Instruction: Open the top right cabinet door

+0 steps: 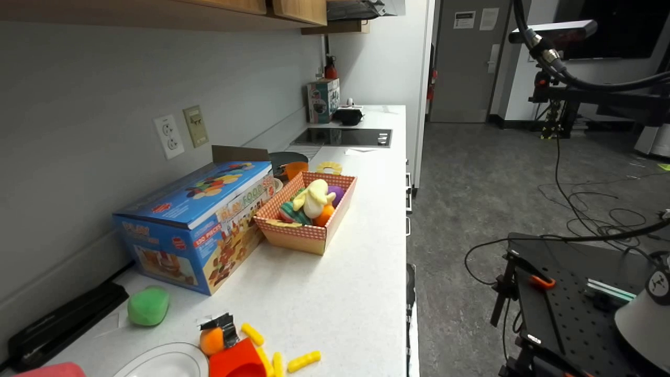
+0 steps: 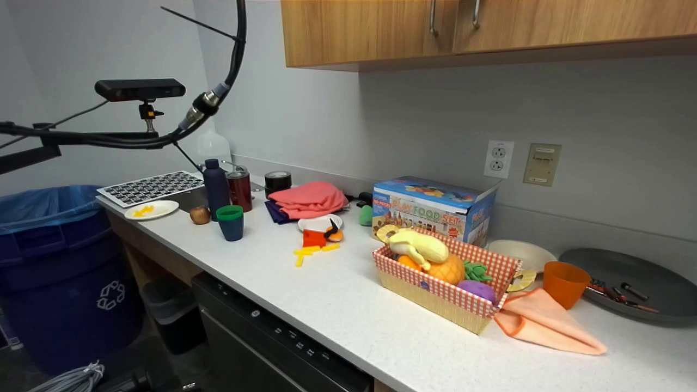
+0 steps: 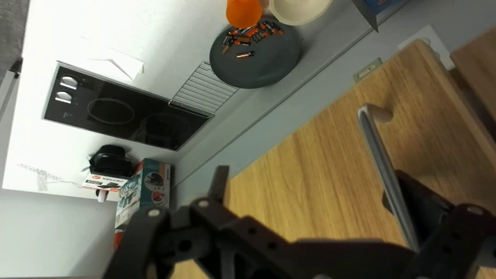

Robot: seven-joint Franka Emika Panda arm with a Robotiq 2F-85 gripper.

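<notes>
The top right cabinet door is a light-brown wooden panel; its lower part shows in an exterior view (image 2: 588, 22) and it fills much of the wrist view (image 3: 302, 166). A grey metal bar handle (image 3: 381, 170) is on it, also visible in an exterior view (image 2: 476, 13). My gripper (image 3: 304, 183) is open, its fingers wide apart. One finger lies partly behind the handle bar, between bar and door; contact is not clear. The other finger stands apart, over the panel's lower edge. A dark gap shows between the door's edge and the neighbouring panel. The gripper is out of both exterior views.
The neighbouring door (image 2: 370, 27) has its own handle. Below are a counter with a food-set box (image 2: 435, 212), a basket of toy food (image 2: 435, 288), a dark plate (image 3: 263, 58) and a cooktop (image 3: 124, 108). Cables (image 2: 228, 81) hang from above.
</notes>
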